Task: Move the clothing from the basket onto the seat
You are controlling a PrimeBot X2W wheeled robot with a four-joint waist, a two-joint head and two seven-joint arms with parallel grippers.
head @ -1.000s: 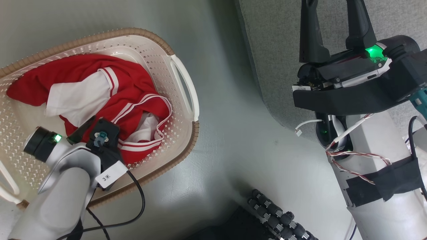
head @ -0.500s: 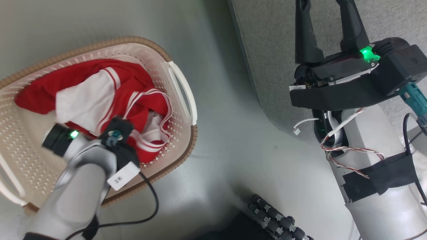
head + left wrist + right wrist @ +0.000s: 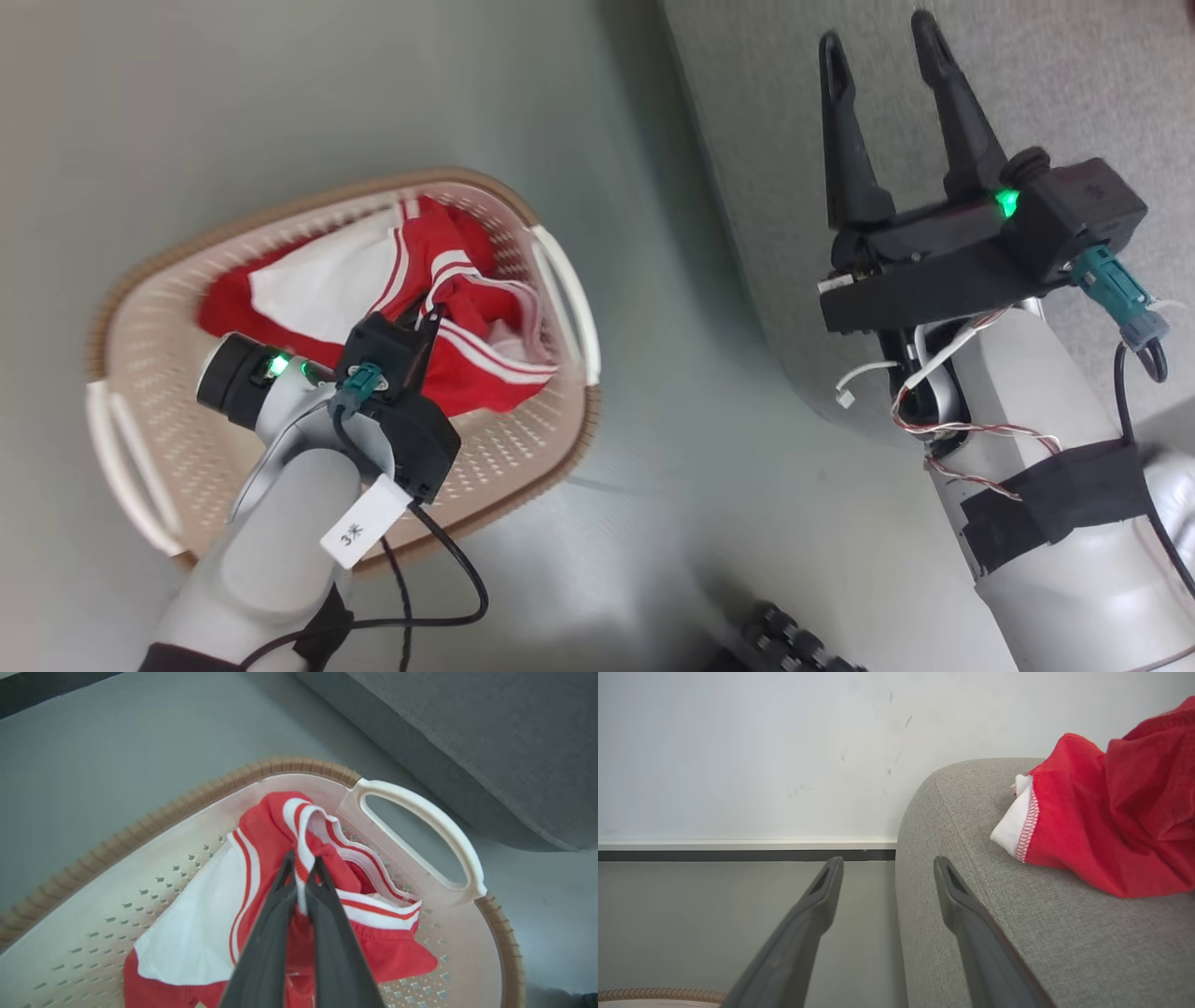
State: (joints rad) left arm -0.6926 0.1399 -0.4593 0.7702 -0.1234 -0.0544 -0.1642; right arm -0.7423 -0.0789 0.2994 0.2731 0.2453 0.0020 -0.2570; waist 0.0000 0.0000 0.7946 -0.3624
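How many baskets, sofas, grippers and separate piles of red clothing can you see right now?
Laundry basket: 1
Grey sofa: 1
Red clothing piles: 2, basket pile and sofa pile
Grippers: 2, left gripper shut on the basket pile, right gripper open
Total: 6

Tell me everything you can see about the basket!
The basket is oval, cream-white plastic dotted with little holes, with a ribbed brown rim and a white loop handle at each end. It stands upright on the grey floor, beside the grey sofa but not touching it. Red-and-white clothes lie bunched inside, and the left hand is shut on a fold of them.
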